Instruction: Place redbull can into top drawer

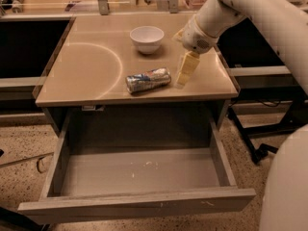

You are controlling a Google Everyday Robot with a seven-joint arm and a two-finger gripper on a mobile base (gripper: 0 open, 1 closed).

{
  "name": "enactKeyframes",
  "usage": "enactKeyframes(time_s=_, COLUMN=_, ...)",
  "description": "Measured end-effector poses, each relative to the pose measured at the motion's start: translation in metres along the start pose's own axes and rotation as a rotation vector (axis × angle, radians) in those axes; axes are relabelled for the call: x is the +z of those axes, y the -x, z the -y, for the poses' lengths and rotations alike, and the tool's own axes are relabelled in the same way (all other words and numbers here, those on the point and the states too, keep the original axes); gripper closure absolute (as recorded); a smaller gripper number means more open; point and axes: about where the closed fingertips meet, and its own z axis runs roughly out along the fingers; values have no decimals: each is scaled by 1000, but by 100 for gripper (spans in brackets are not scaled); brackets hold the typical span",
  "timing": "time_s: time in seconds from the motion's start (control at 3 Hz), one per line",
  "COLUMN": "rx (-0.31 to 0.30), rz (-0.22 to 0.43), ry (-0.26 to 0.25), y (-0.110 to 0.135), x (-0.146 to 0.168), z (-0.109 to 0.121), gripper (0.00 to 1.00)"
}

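As the redbull can (148,80) lies sideways mid-frame, the gripper (185,73) just right of it should straddle its width. Its jaws are fully open.

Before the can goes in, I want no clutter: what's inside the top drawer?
The top drawer shows only pale scuffs; its rear hides under the tabletop. The redbull can lies on top, pincer beside it.
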Motion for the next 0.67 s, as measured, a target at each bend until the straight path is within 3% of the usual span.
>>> enactKeyframes(time_s=0.67, rx=-39, rz=4, ry=73, y=12, x=23, z=-2, gripper=0)
